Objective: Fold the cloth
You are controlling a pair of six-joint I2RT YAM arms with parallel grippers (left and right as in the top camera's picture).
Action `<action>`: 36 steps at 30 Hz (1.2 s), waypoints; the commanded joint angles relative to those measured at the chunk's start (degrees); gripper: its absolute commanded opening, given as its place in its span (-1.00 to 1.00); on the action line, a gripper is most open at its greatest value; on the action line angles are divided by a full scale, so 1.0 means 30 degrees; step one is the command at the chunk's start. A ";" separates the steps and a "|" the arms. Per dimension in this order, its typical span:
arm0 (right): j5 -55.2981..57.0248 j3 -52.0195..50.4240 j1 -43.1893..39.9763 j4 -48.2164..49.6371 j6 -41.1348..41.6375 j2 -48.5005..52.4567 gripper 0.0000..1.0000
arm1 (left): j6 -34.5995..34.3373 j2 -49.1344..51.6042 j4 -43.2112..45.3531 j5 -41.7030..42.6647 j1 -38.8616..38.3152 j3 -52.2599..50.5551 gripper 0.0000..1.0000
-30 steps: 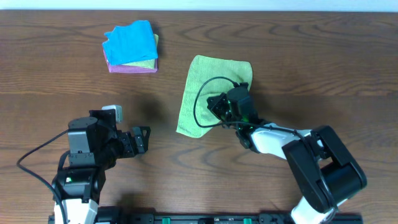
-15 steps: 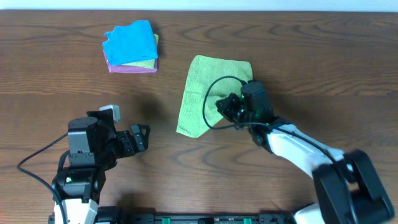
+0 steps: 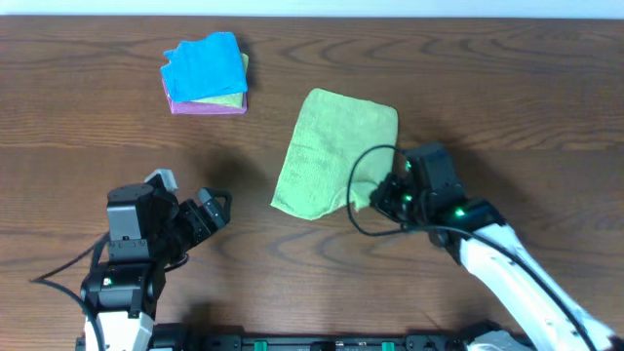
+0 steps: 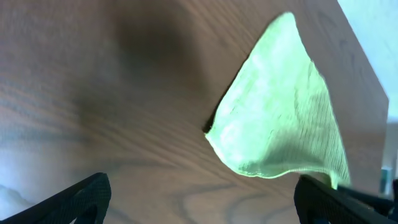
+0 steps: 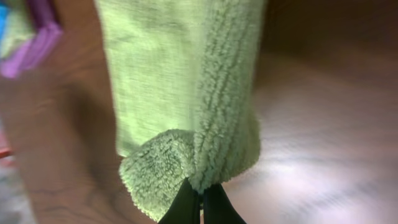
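The light green cloth [image 3: 327,146] lies on the wooden table, partly folded over on itself. My right gripper [image 3: 375,195] is shut on the cloth's near right corner, which bunches up in the right wrist view [image 5: 186,112] between the closed fingers [image 5: 200,202]. My left gripper [image 3: 210,210] is open and empty, left of the cloth and apart from it. In the left wrist view the cloth [image 4: 280,106] lies ahead and to the right of the open fingers [image 4: 202,199].
A stack of folded cloths, blue on top of yellow-green and pink [image 3: 207,73], sits at the back left. A purple edge of it shows in the right wrist view [image 5: 31,37]. A black cable loops by the right gripper.
My right gripper has moved right and toward the front, dragging the cloth's corner with it. The cloth has flattened and shifted. The left gripper has tilted slightly.
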 commanded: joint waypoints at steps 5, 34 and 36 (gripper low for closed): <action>0.2892 0.0160 -0.0619 -0.3344 -0.1071 -0.1982 -0.97 | -0.1654 0.1457 -0.0291 0.1734 -0.0080 0.0393 0.91; 1.2444 0.2936 -0.0641 -1.1788 -0.1617 -0.2193 -0.03 | -0.1851 0.8233 0.4007 0.6441 -0.1115 0.0393 0.99; 1.2692 0.3490 -0.0641 -1.2415 -0.2135 -0.2193 0.11 | -0.1851 0.8233 0.4073 0.6448 -0.1115 0.0393 0.99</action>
